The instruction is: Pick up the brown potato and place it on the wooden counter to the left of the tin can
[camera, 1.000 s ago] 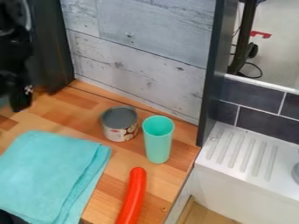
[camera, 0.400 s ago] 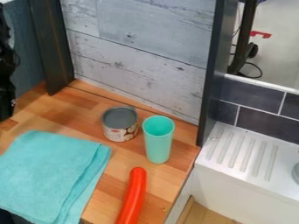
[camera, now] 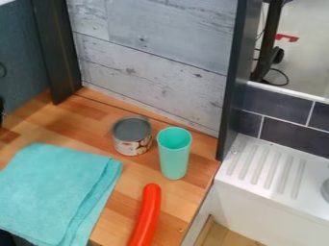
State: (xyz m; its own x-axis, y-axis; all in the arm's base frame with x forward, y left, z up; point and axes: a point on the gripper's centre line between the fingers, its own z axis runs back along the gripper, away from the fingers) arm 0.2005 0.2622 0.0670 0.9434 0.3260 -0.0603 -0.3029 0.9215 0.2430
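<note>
Behind a wooden worktop (camera: pixel 183 206) stands a grey plank wall (camera: pixel 154 62), with a white ridged drainer (camera: pixel 267 168) beyond the worktop's right edge. On the wood, the folded turquoise cloth (camera: pixel 55 187) lies at lower left, with a strip of wood between it and the curved red tube (camera: pixel 147 214), while the upright green cup (camera: pixel 174 156) stands near the right edge, close beside the grey-topped can (camera: pixel 132 136). These have all kept their places, but the black gripper (camera: pixel 1 114) has moved left until its fingers are out of view, and I cannot tell whether its jaws are open or closed.
</note>
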